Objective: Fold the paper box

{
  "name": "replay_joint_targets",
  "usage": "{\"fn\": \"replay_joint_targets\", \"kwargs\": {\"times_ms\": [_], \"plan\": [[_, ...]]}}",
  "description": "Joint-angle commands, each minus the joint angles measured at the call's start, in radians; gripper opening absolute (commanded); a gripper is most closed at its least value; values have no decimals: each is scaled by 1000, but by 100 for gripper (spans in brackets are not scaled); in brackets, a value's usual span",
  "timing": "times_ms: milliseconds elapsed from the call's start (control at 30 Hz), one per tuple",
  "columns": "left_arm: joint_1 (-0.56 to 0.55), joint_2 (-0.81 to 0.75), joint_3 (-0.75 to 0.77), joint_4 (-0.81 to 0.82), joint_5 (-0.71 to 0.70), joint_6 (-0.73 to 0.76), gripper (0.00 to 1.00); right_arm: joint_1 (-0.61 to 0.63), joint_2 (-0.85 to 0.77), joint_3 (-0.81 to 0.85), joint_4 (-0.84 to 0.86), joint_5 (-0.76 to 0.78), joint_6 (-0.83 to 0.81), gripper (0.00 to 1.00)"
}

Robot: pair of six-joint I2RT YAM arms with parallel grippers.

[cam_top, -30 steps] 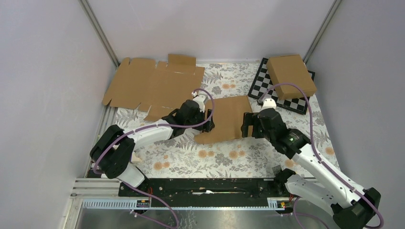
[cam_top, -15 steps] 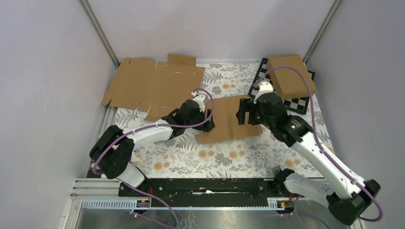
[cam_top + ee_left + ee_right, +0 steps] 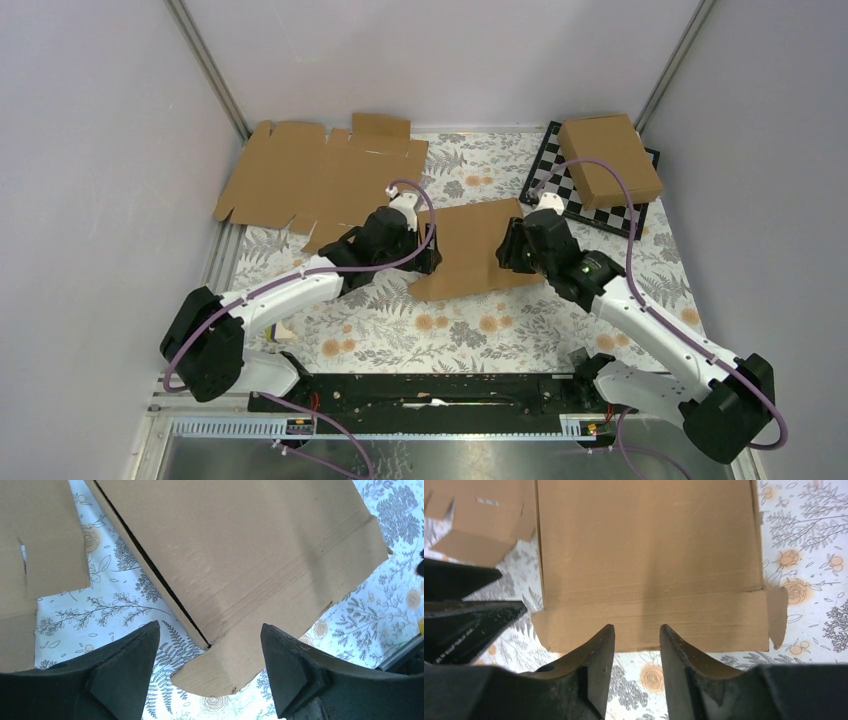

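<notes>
Paper box (image 3: pixel 470 248) lies between two outstretched arms (image 3: pixel 300 285).

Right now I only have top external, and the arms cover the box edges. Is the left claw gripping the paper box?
Observer: No. Left wrist shows the left claw wide open, a corner of the paper box showing between its fingers, nothing clamped.
Operator: Right side?
Observer: Right wrist shows the right claw open by only a narrow gap, tips over the box's creased side strip.
Operator: Flaps all tucked?
Observer: Not all. A small tab sticks out at that strip's end.
</notes>
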Motion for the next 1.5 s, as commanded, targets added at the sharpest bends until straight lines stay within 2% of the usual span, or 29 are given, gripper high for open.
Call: {"fn": "replay_joint_targets", "kwargs": {"times_ms": [0,100,167,300,500,800,867,900,967,1133,1267,1467], "plan": [[10,-16,12,45,-116,-69,80,-24,1,37,82,157,1,37],[29,0,-2,91,-123,-113,80,-81,87,95,89,138,3,29],[39,14,-13,124,-125,-132,80,-99,142,119,94,183,6,24],[46,57,-18,169,-106,-143,80,-132,204,85,136,237,23,20],[67,112,-45,233,-30,-174,80,-203,273,-33,236,210,25,20],[97,144,-57,253,5,-178,80,-250,371,-36,239,95,20,24],[105,149,-58,253,12,-173,80,-251,349,-21,224,86,10,30],[108,149,-58,256,13,-171,79,-251,333,-13,222,85,2,39],[118,150,-56,259,13,-161,78,-253,292,7,217,84,-21,51],[143,165,-39,261,13,-147,75,-272,285,59,199,145,-51,66],[158,189,-33,290,69,-154,73,-305,349,76,208,141,-43,70],[188,263,4,342,203,-117,62,-323,438,48,225,-60,-35,63]]}}
